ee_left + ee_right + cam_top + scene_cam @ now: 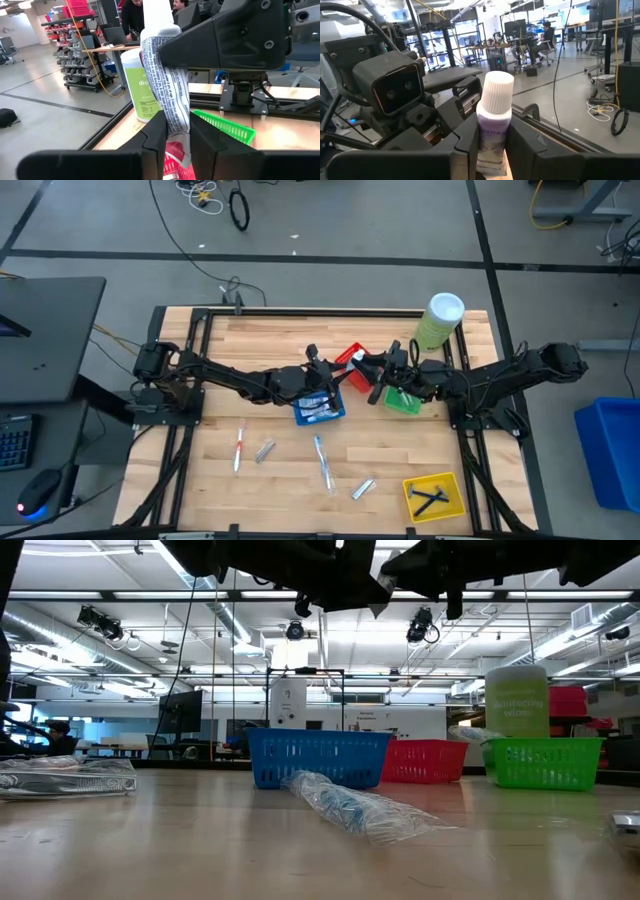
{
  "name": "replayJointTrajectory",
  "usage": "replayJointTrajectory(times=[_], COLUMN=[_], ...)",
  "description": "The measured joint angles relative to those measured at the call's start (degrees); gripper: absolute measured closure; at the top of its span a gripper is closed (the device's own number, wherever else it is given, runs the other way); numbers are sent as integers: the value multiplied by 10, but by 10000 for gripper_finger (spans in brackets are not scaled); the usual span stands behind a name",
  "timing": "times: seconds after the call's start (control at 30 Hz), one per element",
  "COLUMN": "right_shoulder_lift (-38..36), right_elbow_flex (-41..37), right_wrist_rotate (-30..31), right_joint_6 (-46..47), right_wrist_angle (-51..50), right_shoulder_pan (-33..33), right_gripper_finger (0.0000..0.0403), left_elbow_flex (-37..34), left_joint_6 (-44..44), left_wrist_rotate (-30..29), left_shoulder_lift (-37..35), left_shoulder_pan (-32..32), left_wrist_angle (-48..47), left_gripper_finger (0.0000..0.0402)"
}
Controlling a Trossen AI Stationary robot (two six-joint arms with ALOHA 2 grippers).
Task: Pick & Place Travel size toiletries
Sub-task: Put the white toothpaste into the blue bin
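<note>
A small white tube (167,75) with printed text and a ribbed white cap (496,90) stands upright in the air between my two grippers, above the red basket (352,362) at the table's middle. My left gripper (176,127) reaches in from the table's left and is shut on the tube. My right gripper (494,137) reaches in from the right and is shut on it as well. In the high view the left gripper (345,372) and the right gripper (378,370) nearly meet. My left gripper pinches the tube's lower body (178,117) between its two fingers, coming level from the table's left. The tube stands upright across the fingers, clear of the table. My right gripper pinches the tube's body just below the cap (492,131) between its two fingers, coming level from the table's right. The cap sticks up above the fingers.
A blue basket (320,408) with items sits below the left gripper, a green basket (402,400) below the right. A yellow basket (433,495) holds dark razors. A pale-green cylinder (440,320) stands far right. Toothbrushes (238,448) (322,460) and tubes (265,450) (362,488) lie near the front.
</note>
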Motion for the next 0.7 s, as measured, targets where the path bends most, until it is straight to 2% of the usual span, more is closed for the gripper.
replayJointTrajectory(times=[0.37,0.7], right_shoulder_lift=[0,-21], right_elbow_flex=[0,0], right_wrist_rotate=[-2,-2], right_joint_6=[-2,-36], right_wrist_angle=[-9,-24], right_shoulder_pan=[0,0], right_gripper_finger=[277,243], left_elbow_flex=[0,0], left_joint_6=[-5,-85], left_wrist_rotate=[-9,-6], left_shoulder_lift=[0,-4], left_shoulder_pan=[0,-32], left_wrist_angle=[-36,-207], left_gripper_finger=[358,360])
